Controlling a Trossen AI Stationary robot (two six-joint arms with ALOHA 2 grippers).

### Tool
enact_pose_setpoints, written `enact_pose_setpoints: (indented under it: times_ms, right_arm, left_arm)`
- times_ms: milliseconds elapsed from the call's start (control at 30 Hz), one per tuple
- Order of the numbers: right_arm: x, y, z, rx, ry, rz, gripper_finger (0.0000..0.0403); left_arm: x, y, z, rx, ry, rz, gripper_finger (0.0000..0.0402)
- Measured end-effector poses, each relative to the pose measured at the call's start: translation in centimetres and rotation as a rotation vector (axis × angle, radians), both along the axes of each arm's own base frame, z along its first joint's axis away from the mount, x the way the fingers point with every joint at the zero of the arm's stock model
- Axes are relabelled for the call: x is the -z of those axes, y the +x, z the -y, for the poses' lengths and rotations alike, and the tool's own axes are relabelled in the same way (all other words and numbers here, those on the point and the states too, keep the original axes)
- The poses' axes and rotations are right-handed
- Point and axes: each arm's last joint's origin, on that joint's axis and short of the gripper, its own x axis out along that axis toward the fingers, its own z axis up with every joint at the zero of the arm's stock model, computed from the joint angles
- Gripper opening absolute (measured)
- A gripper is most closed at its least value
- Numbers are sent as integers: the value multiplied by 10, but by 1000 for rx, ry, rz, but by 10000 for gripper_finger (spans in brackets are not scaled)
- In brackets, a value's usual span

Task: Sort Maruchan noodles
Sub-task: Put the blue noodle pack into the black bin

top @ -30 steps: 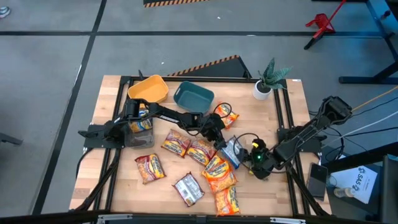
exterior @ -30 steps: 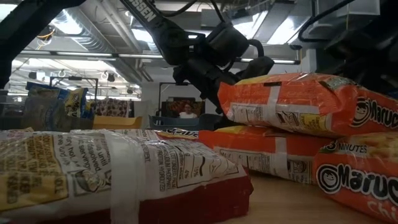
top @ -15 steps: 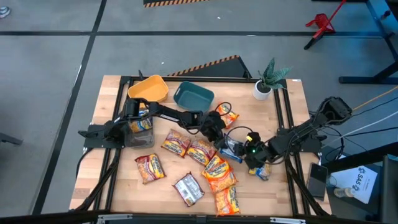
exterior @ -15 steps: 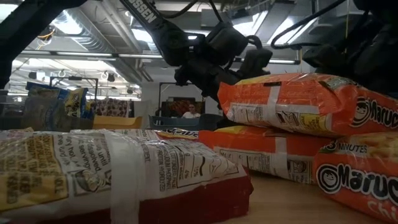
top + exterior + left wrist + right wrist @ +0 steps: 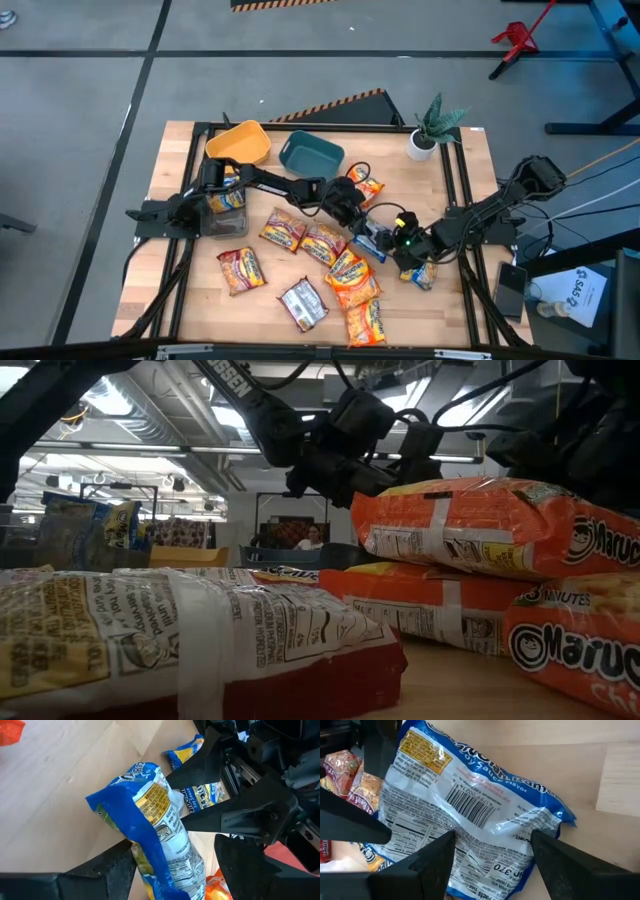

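Left third of the high view: black rails, an arm's base and a clear bin with blue packets along the bench's left edge; one red-maroon crinkly plastic ramen packet (image 5: 240,269) lies apart there. Upper left: yellow plastic bin (image 5: 239,143), teal plastic bin (image 5: 311,153) just beside it, both near the far edge.

Centre: orange and maroon ramen packets (image 5: 345,270) crowded, some overlapping, down toward the near edge.

Centre-right: left hand (image 5: 352,214) and right hand (image 5: 405,243) meet at the blue-and-silver crinkly ramen packet (image 5: 372,240). Both hands are spread, a finger on each side of it; cannot tell whether either is actually pinching.

Upper right: small potted green plant (image 5: 428,130) at the far corner; bare wood below it.
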Motion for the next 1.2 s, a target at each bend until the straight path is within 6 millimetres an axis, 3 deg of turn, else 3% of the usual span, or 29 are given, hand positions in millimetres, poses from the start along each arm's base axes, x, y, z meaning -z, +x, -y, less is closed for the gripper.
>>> enact_pose_setpoints:
  times_ms: [367, 600, 967, 1200]
  right_arm:
    - [-10, -2, 1, -30, -2, 32, 259]
    - [-35, -9, 5, -95, -27, 124, 259]
    - [-84, -35, 20, -210, -58, 313, 259]
    - [-109, -52, 30, -302, -122, 436, 259]
  left_arm:
    - [1, -1, 1, -28, -37, -37, 148]
    - [-7, -2, -7, 20, -73, -9, 95]
    - [-66, -24, -25, 71, -64, 30, 89]
    - [-108, -77, -35, 128, 158, -154, 89]
